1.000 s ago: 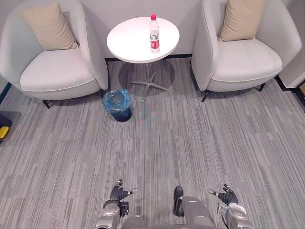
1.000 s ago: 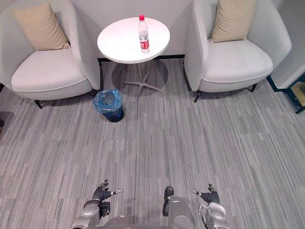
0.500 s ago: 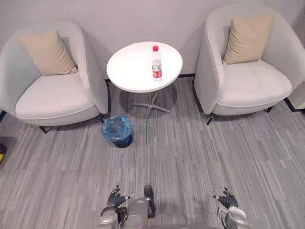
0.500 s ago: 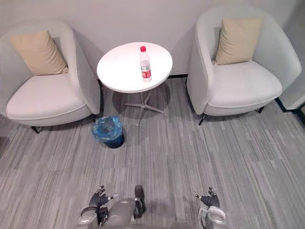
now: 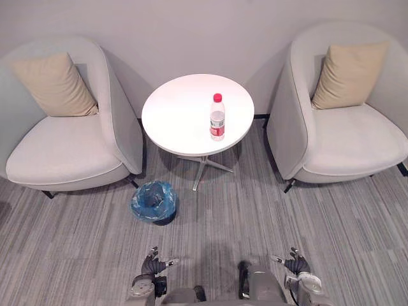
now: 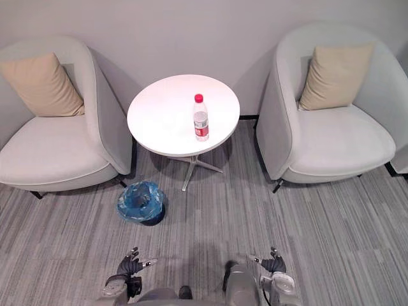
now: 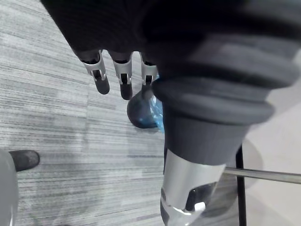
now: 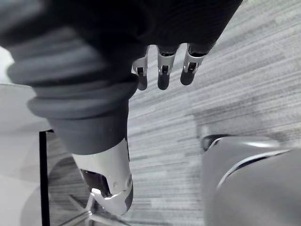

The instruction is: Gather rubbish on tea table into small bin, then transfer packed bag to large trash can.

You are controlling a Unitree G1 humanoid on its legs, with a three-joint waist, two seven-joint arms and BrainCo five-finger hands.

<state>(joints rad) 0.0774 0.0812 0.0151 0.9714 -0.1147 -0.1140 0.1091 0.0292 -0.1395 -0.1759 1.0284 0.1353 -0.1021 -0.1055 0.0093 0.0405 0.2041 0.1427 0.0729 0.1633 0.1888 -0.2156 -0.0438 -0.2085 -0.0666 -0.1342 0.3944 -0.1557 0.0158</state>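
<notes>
Left robot hand [image 5: 153,265]: low over carpet, fingers relaxed and spread, nothing held.
Right robot hand [image 5: 296,264]: level with it, fingers loose, empty.
Grey striped carpet [image 5: 210,223]: under both.
Small bin [image 5: 153,203]: blue bag lining, on carpet ahead of left robot hand, near worktop's foot.
Round white worktop [image 5: 178,115]: between two armchairs.
Plastic bottle [image 5: 217,118]: red cap, upright on worktop, right of centre.
Left armchair [image 5: 64,150]: tan left cushion [image 5: 54,83].
Right armchair [image 5: 347,140]: tan right cushion [image 5: 347,73].
</notes>
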